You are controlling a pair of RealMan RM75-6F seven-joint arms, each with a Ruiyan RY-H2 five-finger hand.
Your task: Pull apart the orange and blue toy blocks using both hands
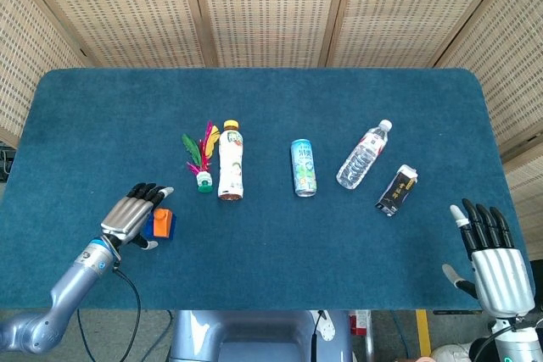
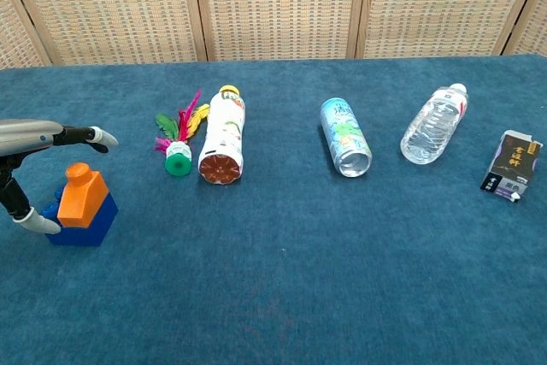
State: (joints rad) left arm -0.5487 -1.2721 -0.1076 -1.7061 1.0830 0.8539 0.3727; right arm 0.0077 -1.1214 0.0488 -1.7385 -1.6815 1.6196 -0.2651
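The joined toy blocks sit at the table's front left: an orange block (image 1: 163, 221) (image 2: 83, 197) stuck on a blue block (image 1: 153, 230) (image 2: 85, 226). My left hand (image 1: 133, 214) (image 2: 34, 168) hovers right at their left side, fingers spread over the top and thumb low by the blue base, holding nothing. Whether a finger touches the blocks is unclear. My right hand (image 1: 492, 256) stays open at the table's front right corner, far from the blocks; the chest view does not show it.
Behind the blocks lie a feathered shuttlecock (image 1: 199, 155) (image 2: 177, 138) and a juice bottle (image 1: 230, 161) (image 2: 223, 138). Further right lie a can (image 1: 303, 167) (image 2: 345, 136), a water bottle (image 1: 363, 154) (image 2: 434, 122) and a small dark carton (image 1: 397, 190) (image 2: 512, 165).
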